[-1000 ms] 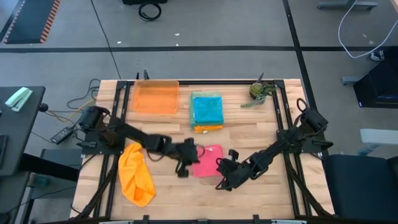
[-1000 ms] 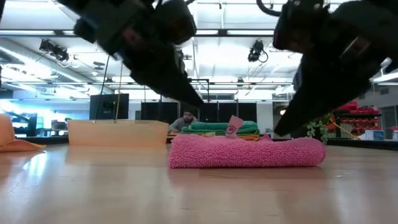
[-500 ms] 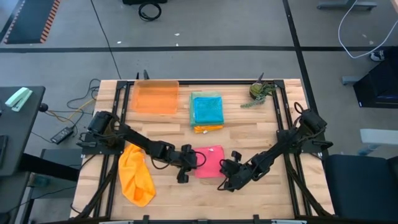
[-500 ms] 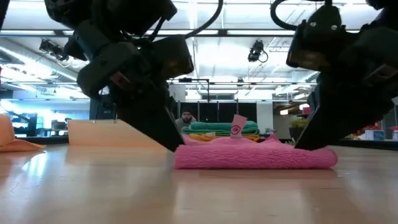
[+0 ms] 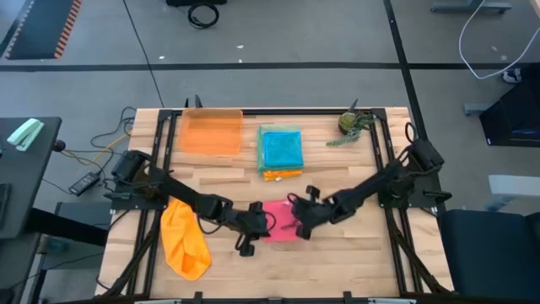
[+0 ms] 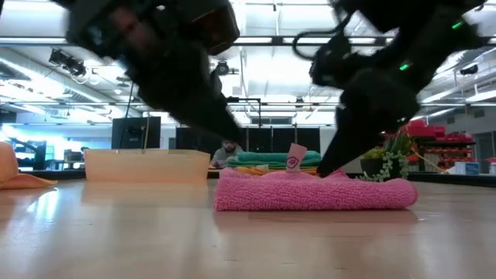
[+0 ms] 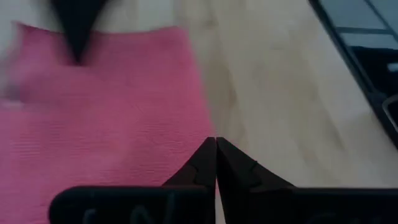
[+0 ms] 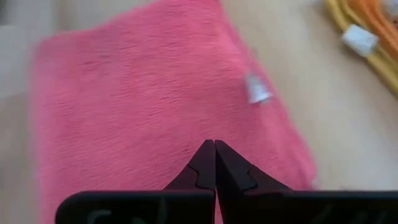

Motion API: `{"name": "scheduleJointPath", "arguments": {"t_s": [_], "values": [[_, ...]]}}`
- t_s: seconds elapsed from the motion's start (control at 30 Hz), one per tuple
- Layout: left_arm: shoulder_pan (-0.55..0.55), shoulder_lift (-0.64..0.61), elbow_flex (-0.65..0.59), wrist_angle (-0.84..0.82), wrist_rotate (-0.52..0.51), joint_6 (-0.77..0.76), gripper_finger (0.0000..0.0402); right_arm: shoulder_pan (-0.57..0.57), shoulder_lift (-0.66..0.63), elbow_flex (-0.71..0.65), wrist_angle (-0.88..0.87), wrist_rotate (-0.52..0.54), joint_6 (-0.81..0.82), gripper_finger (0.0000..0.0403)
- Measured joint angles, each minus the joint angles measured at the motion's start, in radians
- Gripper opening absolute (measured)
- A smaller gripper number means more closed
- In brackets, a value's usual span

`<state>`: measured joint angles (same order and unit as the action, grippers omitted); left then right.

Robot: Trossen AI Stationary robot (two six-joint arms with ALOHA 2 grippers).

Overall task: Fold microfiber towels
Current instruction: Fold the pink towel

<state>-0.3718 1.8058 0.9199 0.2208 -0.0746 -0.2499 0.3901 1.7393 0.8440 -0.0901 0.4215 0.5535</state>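
Observation:
A folded pink microfiber towel (image 5: 279,231) (image 6: 314,194) lies flat on the wooden table, its white tag (image 8: 256,90) sticking up. My left gripper (image 5: 267,222) (image 7: 216,142) is shut, its tips at the towel's left edge. My right gripper (image 5: 293,225) (image 8: 214,144) is shut and slants down over the towel's top from the right. A crumpled orange towel (image 5: 184,241) lies at the near left. A stack of folded towels with a teal one on top (image 5: 281,150) sits toward the far edge. My left gripper has its shut fingertips (image 7: 205,158) at the pink towel's edge (image 7: 198,118), slanting down from the left; I cannot tell whether they touch it. My right gripper sets its shut fingertips (image 8: 205,163) on the folded towel's top face (image 8: 186,124), slanting down from the right. The towel lies flat on the table.
A translucent orange tray (image 5: 211,131) stands at the far left and a small potted plant (image 5: 350,125) at the far right. Bare wood lies near the front edge (image 5: 337,270). A person shows in the room behind the table (image 6: 227,150).
My right gripper has swung from the table beside the towel's near right corner toward the far edge and left, ending over the towel's top. My left gripper has gone a little toward the near edge along the towel's left side. Both stay shut.

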Motion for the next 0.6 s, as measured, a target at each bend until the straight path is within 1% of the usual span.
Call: {"name": "scheduleJointPath", "arguments": {"t_s": [0.13, 0.3, 0.5, 0.6], "values": [[-0.025, 0.055, -0.002, 0.05, 0.001, -0.005, 0.002, -0.056, 0.009, -0.006, 0.012, -0.028, -0.023, 0.0005], [-0.018, 0.107, 0.0, 0.059, 0.0, -0.027, 0.0006, -0.075, 0.009, -0.022, 0.009, -0.035, -0.007, 0.0005], [-0.011, 0.123, 0.0, 0.048, 0.0, -0.055, 0.0021, -0.081, 0.009, -0.046, 0.012, -0.037, 0.051, 0.0005], [-0.011, 0.123, 0.0, 0.041, 0.0, -0.061, 0.0013, -0.088, 0.009, -0.049, -0.013, -0.034, 0.059, 0.0005]]}}
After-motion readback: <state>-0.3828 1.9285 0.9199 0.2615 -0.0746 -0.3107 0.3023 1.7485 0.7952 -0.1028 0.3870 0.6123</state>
